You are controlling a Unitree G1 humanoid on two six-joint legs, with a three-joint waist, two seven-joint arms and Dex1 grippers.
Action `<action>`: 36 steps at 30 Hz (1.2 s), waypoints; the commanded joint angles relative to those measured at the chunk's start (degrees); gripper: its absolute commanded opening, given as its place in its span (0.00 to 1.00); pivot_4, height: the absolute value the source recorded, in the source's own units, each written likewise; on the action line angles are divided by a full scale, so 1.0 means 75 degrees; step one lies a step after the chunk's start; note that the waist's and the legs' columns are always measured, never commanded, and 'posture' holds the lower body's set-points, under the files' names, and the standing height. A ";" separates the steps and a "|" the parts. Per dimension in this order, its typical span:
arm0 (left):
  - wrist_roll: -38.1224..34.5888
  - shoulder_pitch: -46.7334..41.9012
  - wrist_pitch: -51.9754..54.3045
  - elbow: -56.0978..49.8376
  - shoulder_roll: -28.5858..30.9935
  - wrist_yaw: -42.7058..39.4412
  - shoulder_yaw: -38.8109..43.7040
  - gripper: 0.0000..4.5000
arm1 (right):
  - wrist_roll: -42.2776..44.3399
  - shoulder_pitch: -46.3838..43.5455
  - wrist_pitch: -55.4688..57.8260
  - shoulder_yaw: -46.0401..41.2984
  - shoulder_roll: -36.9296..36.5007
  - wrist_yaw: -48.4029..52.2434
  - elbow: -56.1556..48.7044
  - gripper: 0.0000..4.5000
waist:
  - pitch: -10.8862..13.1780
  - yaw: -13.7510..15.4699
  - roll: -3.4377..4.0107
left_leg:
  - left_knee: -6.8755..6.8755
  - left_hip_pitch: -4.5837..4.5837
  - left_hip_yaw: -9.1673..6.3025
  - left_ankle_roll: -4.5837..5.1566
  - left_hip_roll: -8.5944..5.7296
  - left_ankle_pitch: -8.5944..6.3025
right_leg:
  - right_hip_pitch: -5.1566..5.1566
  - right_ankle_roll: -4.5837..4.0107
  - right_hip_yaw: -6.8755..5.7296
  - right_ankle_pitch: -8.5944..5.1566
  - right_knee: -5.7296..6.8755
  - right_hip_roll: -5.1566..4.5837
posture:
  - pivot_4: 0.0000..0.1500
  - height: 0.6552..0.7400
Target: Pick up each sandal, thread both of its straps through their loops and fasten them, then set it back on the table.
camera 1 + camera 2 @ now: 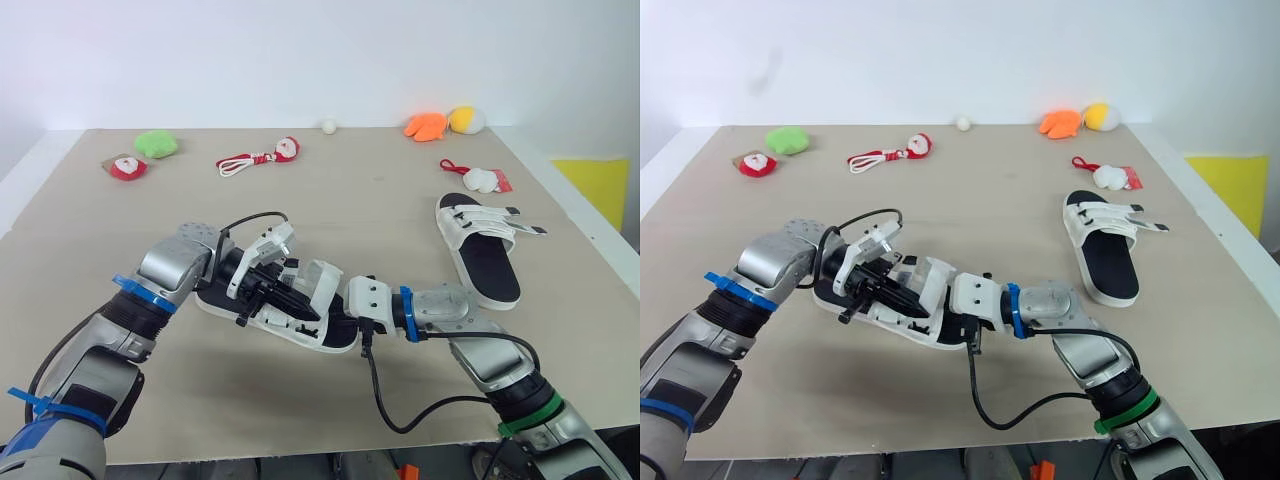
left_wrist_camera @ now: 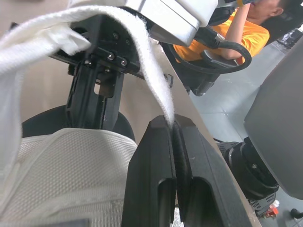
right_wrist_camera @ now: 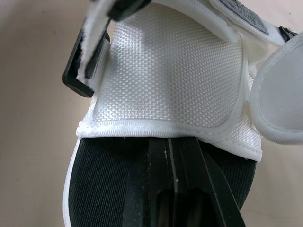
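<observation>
White strap [image 2: 151, 71] of near sandal [image 1: 322, 282] pinched in left end effector [image 2: 173, 123].

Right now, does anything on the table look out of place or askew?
Yes. The far sandal on the robot's right has loose straps, ends sticking out past its side. On the near sandal, a strap is unfastened too, pinched in the left claw.

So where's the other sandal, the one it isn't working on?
The other sandal lies on the table, on the robot's right, just nearer than a small white and red toy.
</observation>
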 commanded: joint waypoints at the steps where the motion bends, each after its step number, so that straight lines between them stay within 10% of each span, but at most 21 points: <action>1: 0.0246 0.0002 -0.0296 0.0011 0.0063 -0.0069 0.0091 0.03 | -0.0450 0.0247 0.0337 0.0358 -0.0129 -0.0007 0.0506 0.00 | 0.0000 0.0000 0.0000 | 0.0000 0.0000 0.0000 0.0000 0.0000 0.0000 | 0.0000 0.0000 0.0000 0.0000 0.0000 0.0000 | 1.00 1.00; 32: 0.0814 0.0628 -0.0913 -0.0601 0.0378 -0.0074 -0.0150 0.03 | -0.0450 0.0133 0.0268 0.0367 -0.0034 0.0012 0.0696 0.00 | -0.0004 -0.0011 0.0006 | -0.0001 0.0008 0.0000 0.0002 0.0014 -0.0001 | 0.0000 -0.0003 0.0001 -0.0001 0.0007 0.0016 | 1.00 1.00; 36: 0.0877 0.0745 -0.0921 -0.0813 0.0557 -0.0074 -0.0226 0.31 | -0.0460 0.0120 0.0236 0.0367 -0.0035 0.0027 0.0722 0.00 | -0.0005 -0.0012 0.0008 | -0.0002 0.0008 0.0000 0.0002 0.0015 -0.0001 | 0.0000 -0.0005 0.0002 -0.0002 0.0008 0.0017 | 1.00 1.00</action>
